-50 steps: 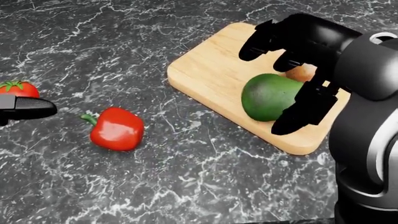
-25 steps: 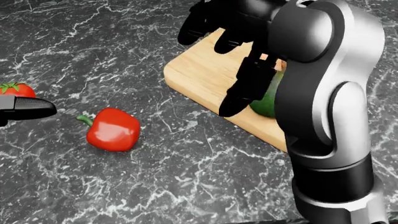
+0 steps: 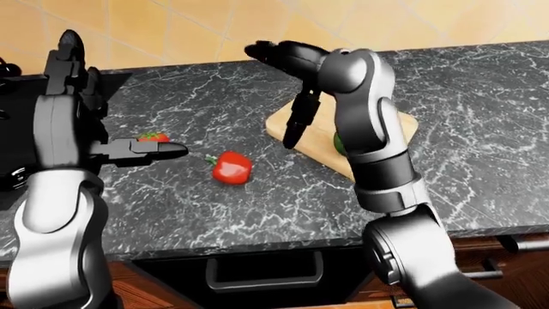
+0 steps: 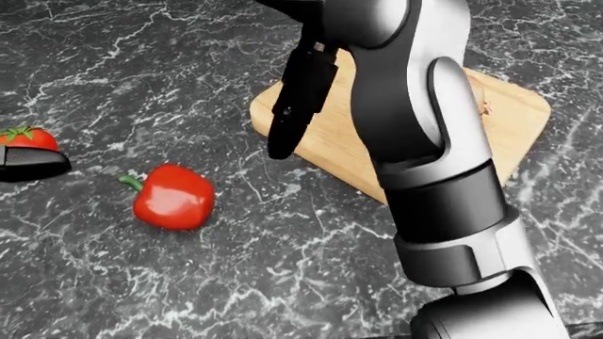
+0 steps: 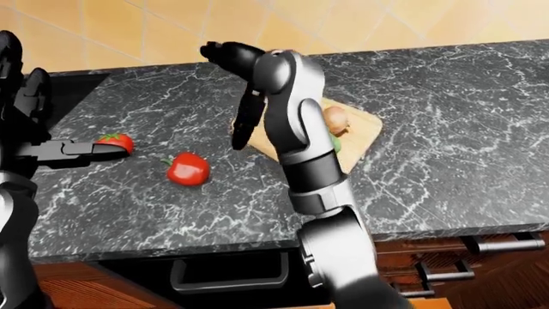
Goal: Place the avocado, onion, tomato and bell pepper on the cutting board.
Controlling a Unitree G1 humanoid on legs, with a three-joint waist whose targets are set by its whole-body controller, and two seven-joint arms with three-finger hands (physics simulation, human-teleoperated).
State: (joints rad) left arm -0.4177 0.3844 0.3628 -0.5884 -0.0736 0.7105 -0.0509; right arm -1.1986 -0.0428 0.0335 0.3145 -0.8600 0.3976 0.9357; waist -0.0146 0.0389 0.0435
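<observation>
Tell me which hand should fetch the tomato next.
Left, probably. The left hand is open right beside the tomato, while the right hand hangs over the cutting board, beyond the bell pepper.

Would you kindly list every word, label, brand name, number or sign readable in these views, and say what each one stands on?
None: no text can be read in any view.
The cutting board, bell pepper, tomato, onion and marbled counter carry no print.
The tiled wall is plain.
Neither the right hand nor the left hand shows a logo or number.
</observation>
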